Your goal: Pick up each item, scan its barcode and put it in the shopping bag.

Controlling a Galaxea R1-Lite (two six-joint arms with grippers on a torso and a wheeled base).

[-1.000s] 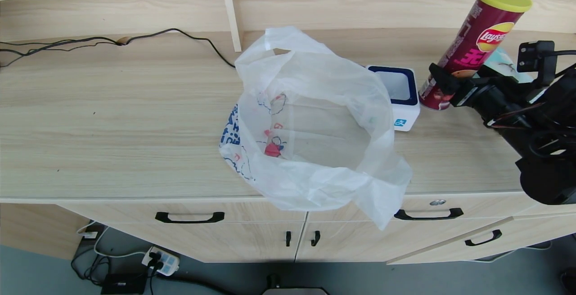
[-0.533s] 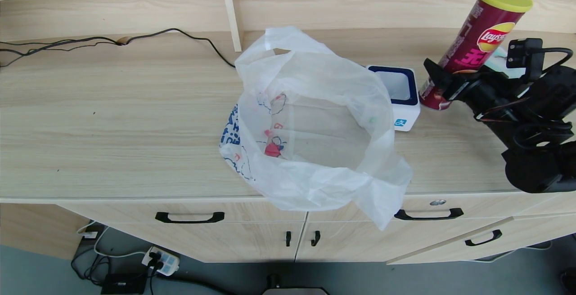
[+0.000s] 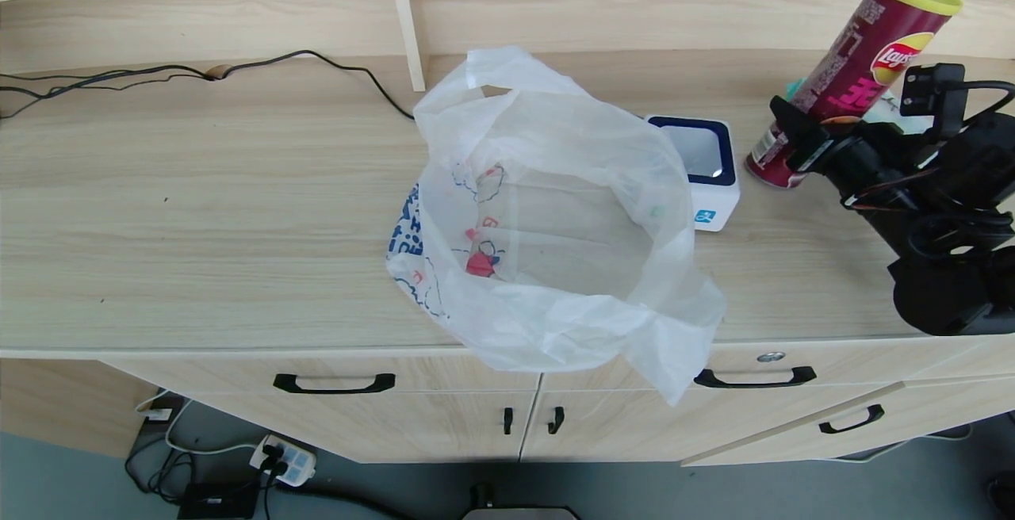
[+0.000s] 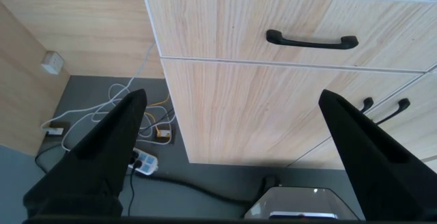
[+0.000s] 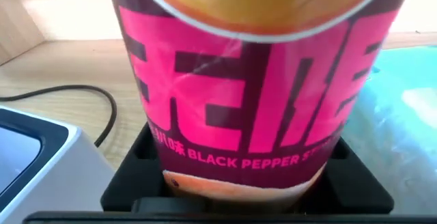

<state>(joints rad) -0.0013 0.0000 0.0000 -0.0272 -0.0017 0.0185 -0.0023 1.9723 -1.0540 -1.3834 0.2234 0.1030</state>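
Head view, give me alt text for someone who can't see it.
The right end effector grips a tilted red chips can at the right end of the counter, beside a white scanner. An open white shopping bag sits mid-counter.

Bright, soft light from above leaves only a faint shadow beside the shopping bag point(image 3: 555, 219) on the counter point(image 3: 198, 219), pale glare on the scanner point(image 3: 698, 157) and the chips can point(image 5: 259, 108), and the head view's edges bend.
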